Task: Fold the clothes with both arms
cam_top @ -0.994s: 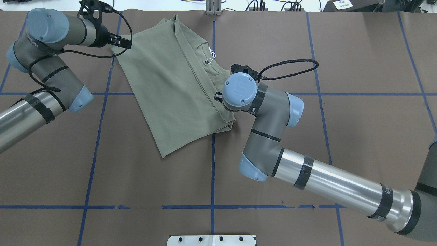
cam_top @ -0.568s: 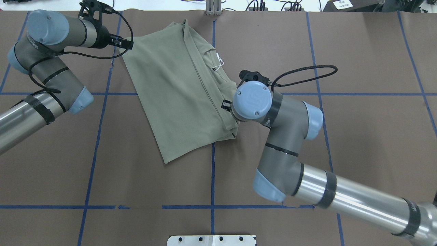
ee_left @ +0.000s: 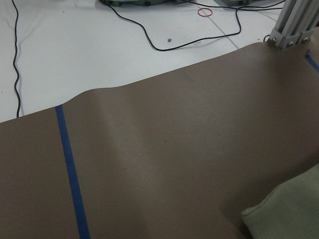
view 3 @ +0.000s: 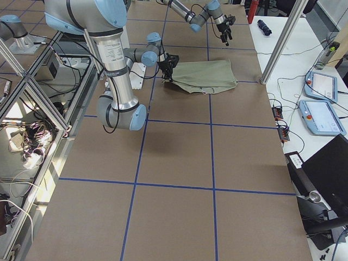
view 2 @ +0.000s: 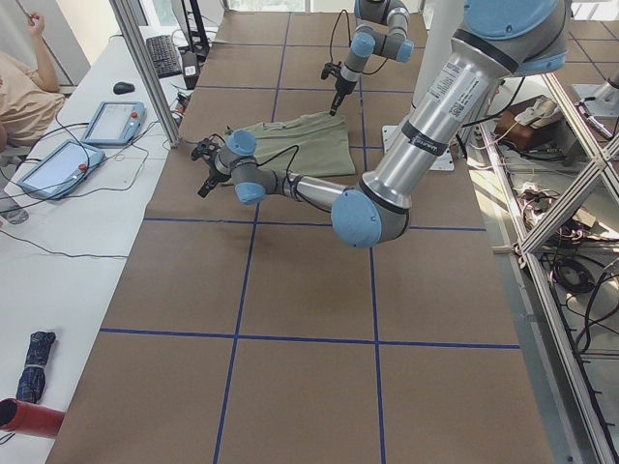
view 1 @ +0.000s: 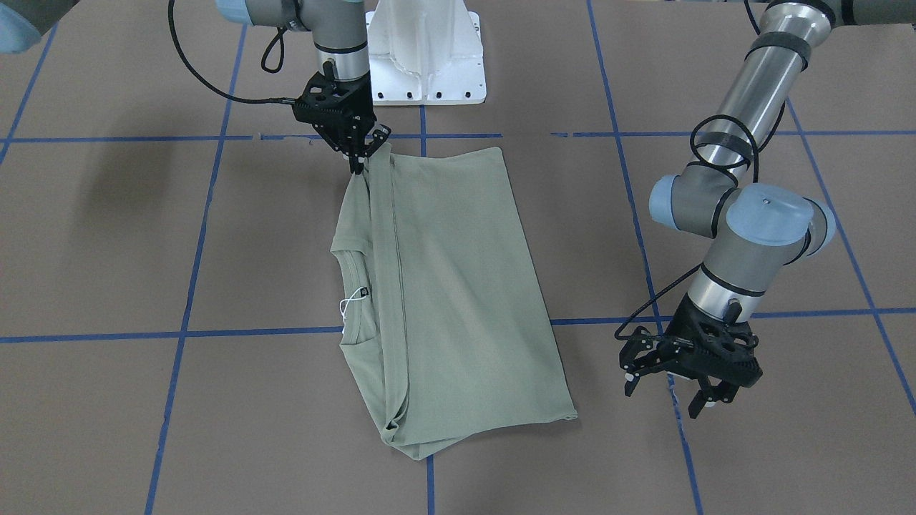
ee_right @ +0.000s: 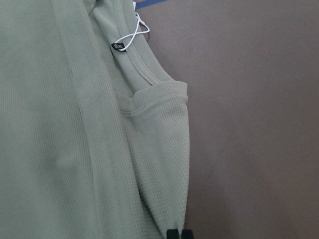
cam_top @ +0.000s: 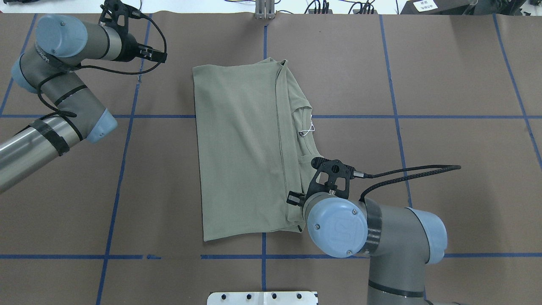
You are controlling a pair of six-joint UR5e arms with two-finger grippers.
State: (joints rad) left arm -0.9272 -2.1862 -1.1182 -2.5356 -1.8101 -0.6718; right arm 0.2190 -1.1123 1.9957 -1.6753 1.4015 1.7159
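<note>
Shirt (view 1: 458,286) corner in right fingers (view 1: 355,162) — overhead hides grip.

Brown table (cam_top: 457,72), blue tape grid (cam_top: 398,116) — folded shirt (cam_top: 241,148) lies flat.

Nothing is read in full.

- An embossed mark is seen on the blue joint cap (cam_top: 337,226) of the right arm (cam_top: 398,237), at 5 o'clock overhead. Its letters are not made out.
- Dark lettering is noted along the left arm (view 2: 435,97) tube, too small to be read.
- Print on the neck label (ee_right: 116,47) of the shirt (ee_right: 50,124) is too small to be read.
- Print on the white tag (cam_top: 425,5), at 1 o'clock, is blurred.
</note>
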